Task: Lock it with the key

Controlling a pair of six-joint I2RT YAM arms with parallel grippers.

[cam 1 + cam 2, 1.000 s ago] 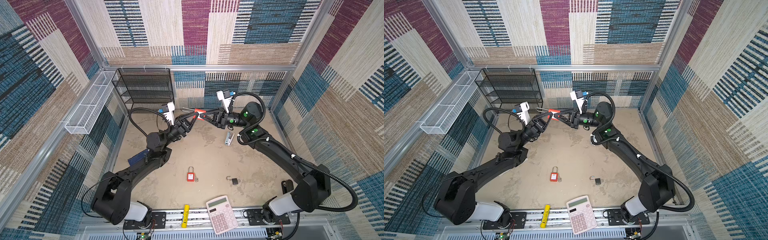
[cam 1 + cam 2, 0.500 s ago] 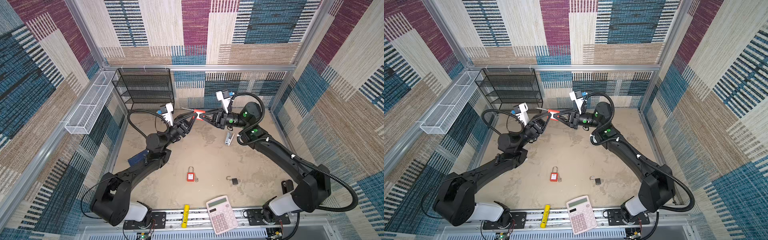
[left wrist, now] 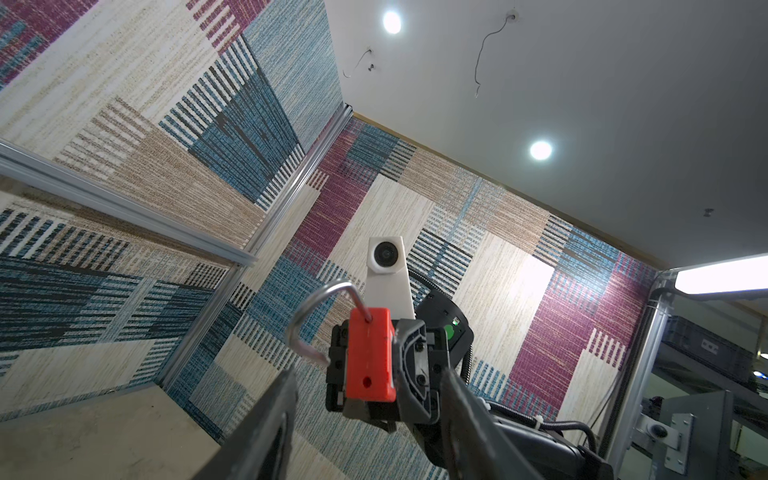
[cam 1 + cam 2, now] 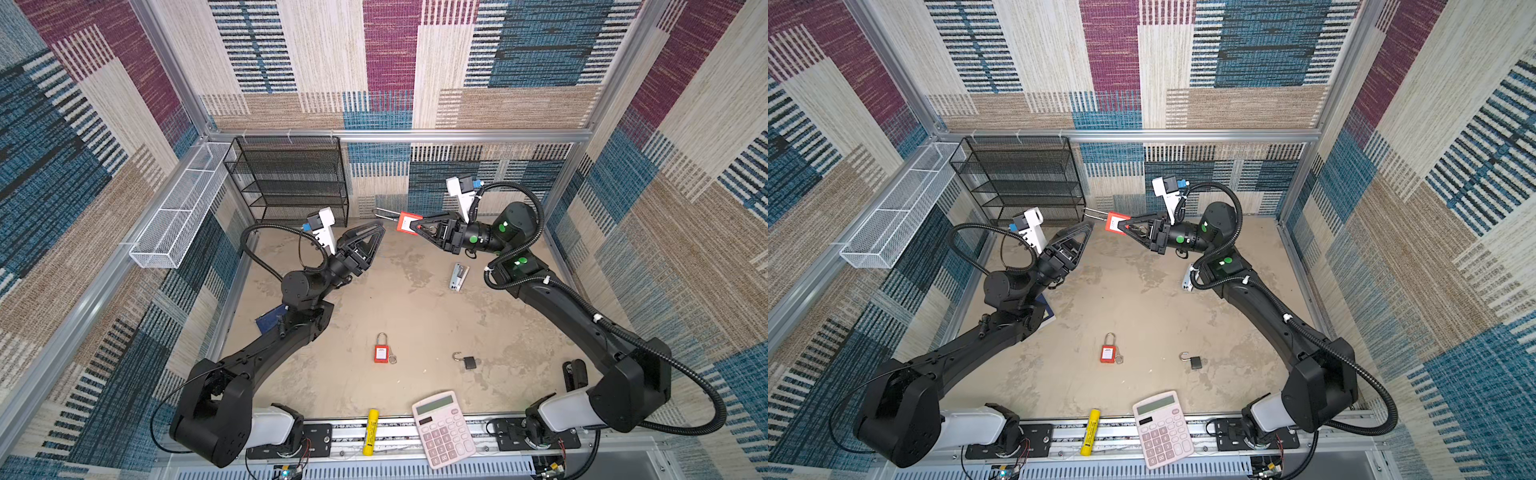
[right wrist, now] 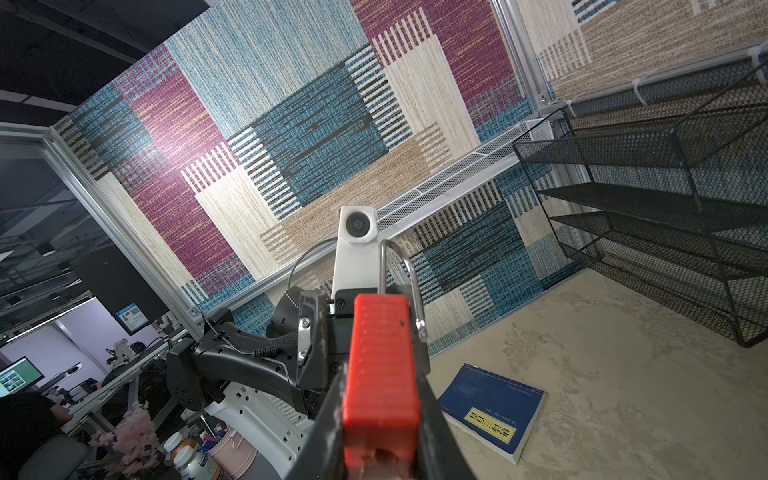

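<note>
Near the black rack (image 4: 291, 183) and the open left gripper (image 4: 380, 232), holds the red padlock (image 4: 407, 223) tight in the right gripper (image 4: 415, 225), lying almost flat, loop toward the rack.

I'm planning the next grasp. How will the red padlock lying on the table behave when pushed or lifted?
The red padlock lies flat on a blocky body, so a push would probably slide it, not roll it. Its metal shackle looks rigid. The key ring at its side would likely dangle or drag if attached.
</note>
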